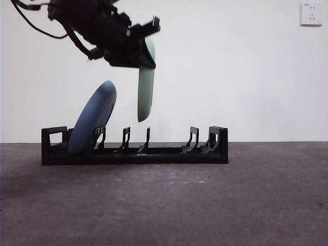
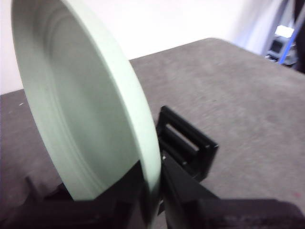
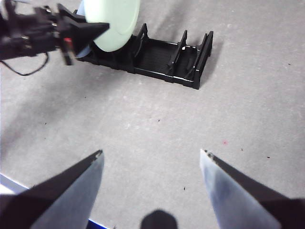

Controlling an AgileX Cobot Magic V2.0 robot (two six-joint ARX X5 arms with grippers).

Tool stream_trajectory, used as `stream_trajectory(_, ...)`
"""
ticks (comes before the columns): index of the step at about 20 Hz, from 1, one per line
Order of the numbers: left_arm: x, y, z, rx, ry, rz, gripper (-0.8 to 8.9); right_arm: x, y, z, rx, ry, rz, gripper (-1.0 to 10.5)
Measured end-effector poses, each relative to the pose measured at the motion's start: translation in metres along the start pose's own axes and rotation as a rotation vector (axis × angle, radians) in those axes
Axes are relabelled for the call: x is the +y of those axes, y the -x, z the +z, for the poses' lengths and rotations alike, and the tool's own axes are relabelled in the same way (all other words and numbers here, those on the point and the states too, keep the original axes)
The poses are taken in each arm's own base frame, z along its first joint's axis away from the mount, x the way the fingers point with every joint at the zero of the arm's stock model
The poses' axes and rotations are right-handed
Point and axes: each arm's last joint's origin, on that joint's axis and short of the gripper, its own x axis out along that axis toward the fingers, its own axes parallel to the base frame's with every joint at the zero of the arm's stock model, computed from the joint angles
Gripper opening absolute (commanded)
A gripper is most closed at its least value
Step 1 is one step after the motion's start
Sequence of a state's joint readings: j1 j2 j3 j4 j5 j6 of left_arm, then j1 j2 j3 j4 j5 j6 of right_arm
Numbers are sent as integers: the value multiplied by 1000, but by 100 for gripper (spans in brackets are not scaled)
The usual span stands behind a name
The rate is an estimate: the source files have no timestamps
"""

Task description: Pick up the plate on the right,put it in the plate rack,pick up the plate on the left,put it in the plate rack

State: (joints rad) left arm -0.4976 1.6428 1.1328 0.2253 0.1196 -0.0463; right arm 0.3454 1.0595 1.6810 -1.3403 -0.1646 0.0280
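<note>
Jaws of left gripper (image 1: 145, 48) clamped on green plate (image 1: 146, 87), hanging edge-down above rack (image 1: 154, 154), beside racked blue plate (image 1: 92, 123). Lower straight into the next free slot, keeping it vertical. Right gripper (image 3: 151, 164) spread, waiting.

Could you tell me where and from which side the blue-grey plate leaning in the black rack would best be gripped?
Probably its raised upper rim, from above: the blue-grey plate leans on edge at one end of the black plastic rack, its lower edge down between the dividers. The left gripper holds the pale green plate beside it.
</note>
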Motion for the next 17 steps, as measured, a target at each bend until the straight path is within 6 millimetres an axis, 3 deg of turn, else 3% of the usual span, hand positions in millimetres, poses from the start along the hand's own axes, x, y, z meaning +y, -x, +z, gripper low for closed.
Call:
stream_trajectory(10, 12, -28, -33, 88, 11, 71, -6, 0, 1, -2, 11, 1, 0, 346)
stream_trajectory(17, 13, -32, -43, 149, -21, 96, 0, 0, 1, -2, 10, 11, 0, 346)
